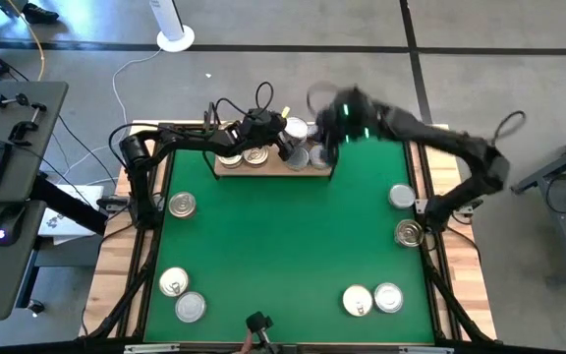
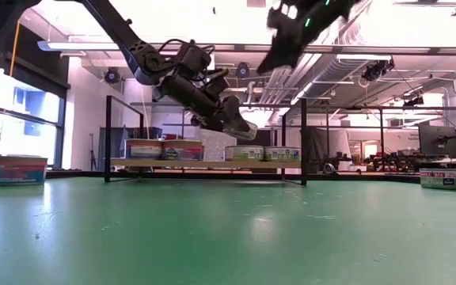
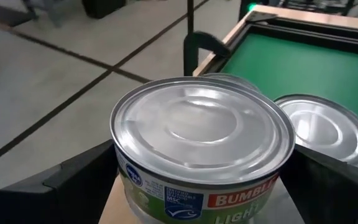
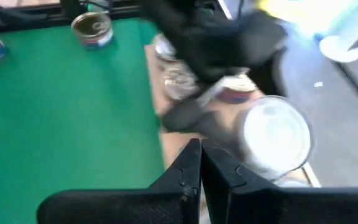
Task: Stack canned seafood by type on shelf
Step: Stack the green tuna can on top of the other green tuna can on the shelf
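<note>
Your left gripper [image 3: 197,186] had its fingers [image 3: 73,180] spread wide either side of a silver-lidded tin [image 3: 201,134], the top one of a stack on the shelf [image 1: 263,165]; whether the pads touched it could not be told. A second silver tin [image 3: 328,127] sat just beside it. Your right gripper [image 4: 201,168] was clenched on nothing, hanging above the shelf's right end, close to the left arm. The shelf stood at the mat's [image 1: 283,246] far edge with several tins along it, gold lids left, silver lids right. Loose tins lay on the mat: one [image 1: 182,205] near left, two [image 1: 182,295] front left, two [image 1: 372,298] front right, two [image 1: 405,214] along the right.
</note>
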Robot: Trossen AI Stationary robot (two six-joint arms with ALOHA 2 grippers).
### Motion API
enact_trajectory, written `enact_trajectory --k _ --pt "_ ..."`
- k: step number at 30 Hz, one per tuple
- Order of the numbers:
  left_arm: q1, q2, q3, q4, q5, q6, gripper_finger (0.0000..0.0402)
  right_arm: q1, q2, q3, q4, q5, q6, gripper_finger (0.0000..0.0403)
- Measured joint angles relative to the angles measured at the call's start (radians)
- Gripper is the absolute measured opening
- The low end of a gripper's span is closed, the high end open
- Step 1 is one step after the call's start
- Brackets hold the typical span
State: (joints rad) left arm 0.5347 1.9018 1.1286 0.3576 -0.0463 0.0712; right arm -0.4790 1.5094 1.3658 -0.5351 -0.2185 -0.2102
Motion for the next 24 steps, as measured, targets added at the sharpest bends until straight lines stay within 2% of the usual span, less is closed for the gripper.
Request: enact_trajectory --k 3,7,11,16,24 --pt "0.013 0.000 0.001 0.001 0.041 0.019 0.0400 -0.138 0.130 0.111 -0.004 -0.165 -0.076 0.0001" --pt "0.038 0.000 0.031 -0.029 0.125 0.034 0.0400 -0.220 0.317 0.281 -0.057 -0.232 -0.157 0.0000" --pt "0.063 -0.001 0.067 -0.074 0.131 0.084 0.0400 -0.247 0.478 0.444 -0.159 -0.308 -0.228 0.0000" --pt "0.092 0.000 0.072 -0.080 0.130 0.117 0.0400 -0.248 0.611 0.561 -0.197 -0.317 -0.252 0.0000" --pt "0.104 0.041 0.071 -0.087 0.199 0.109 0.0400 -0.248 0.671 0.579 -0.233 -0.319 -0.240 0.0000"
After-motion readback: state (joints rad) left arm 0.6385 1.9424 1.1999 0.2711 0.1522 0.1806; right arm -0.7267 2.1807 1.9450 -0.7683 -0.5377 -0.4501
